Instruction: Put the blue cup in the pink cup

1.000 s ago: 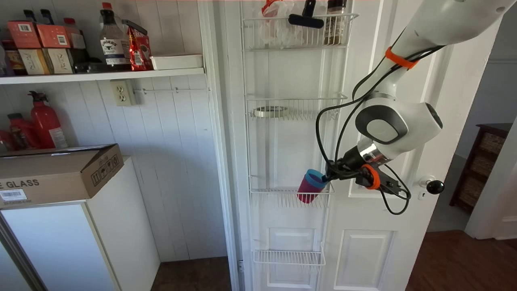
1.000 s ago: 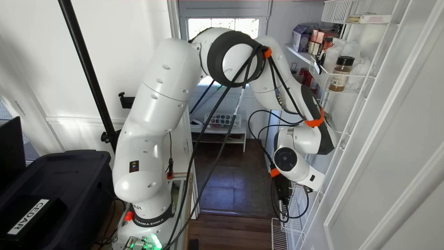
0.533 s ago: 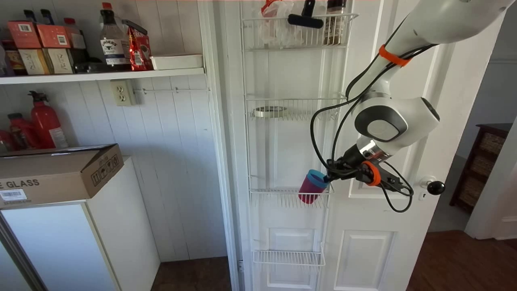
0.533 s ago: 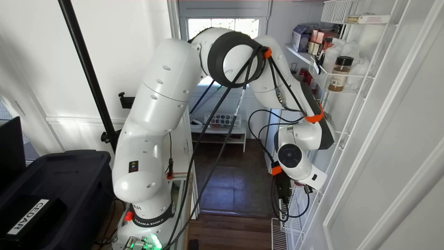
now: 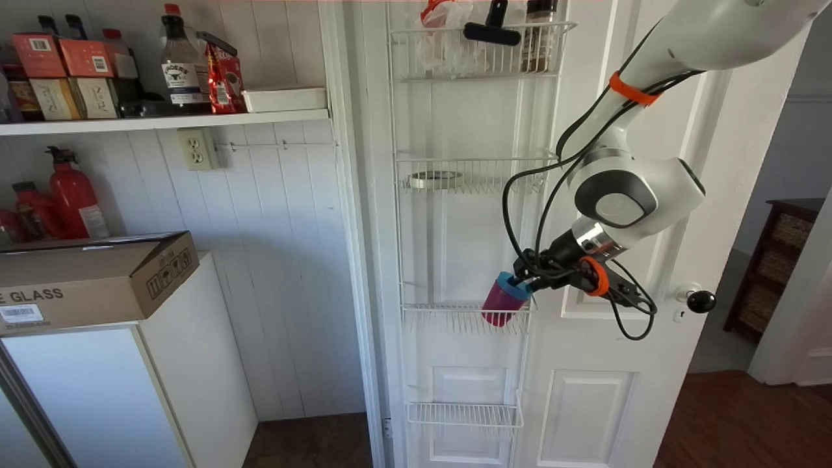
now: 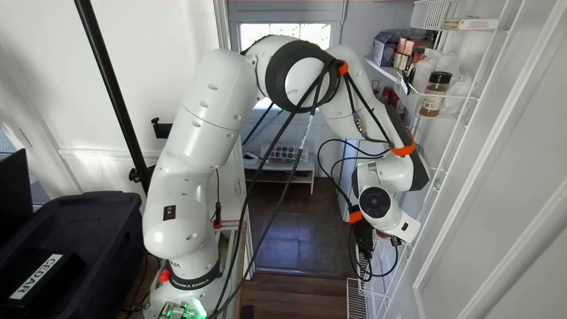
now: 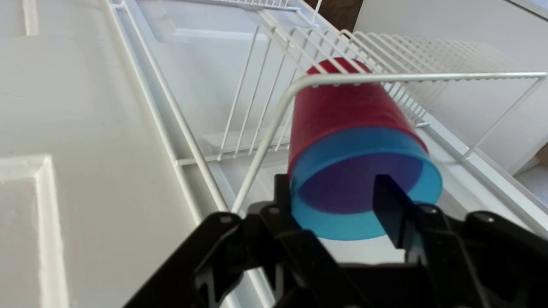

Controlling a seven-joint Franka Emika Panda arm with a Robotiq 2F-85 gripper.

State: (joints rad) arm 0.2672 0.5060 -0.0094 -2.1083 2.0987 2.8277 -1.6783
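In the wrist view the blue cup (image 7: 342, 225) sits inside the pink cup (image 7: 346, 107), its rim standing out as a blue band. The nested pair leans at a slant in the wire basket on the door; an exterior view shows the same pink cup (image 5: 500, 308) and blue rim (image 5: 513, 294). My gripper (image 7: 332, 179) is open at the mouth of the cups. One of its fingers (image 7: 281, 192) is at the outside of the rim on the left, seemingly touching or very close; the opposite one lies across the cup's opening. The blue cup's lower part is hidden.
The basket's front wire (image 7: 406, 77) and side wire cross close to the cups. Higher on the door, a rack holds a roll of tape (image 5: 435, 180), and a top basket holds a spice jar (image 6: 436, 94). A door knob (image 5: 701, 301) juts out near the wrist.
The fingers, together at the rim before, have spread apart. The wrist has turned and shifted slightly; the nested cups stay in the basket almost unmoved.
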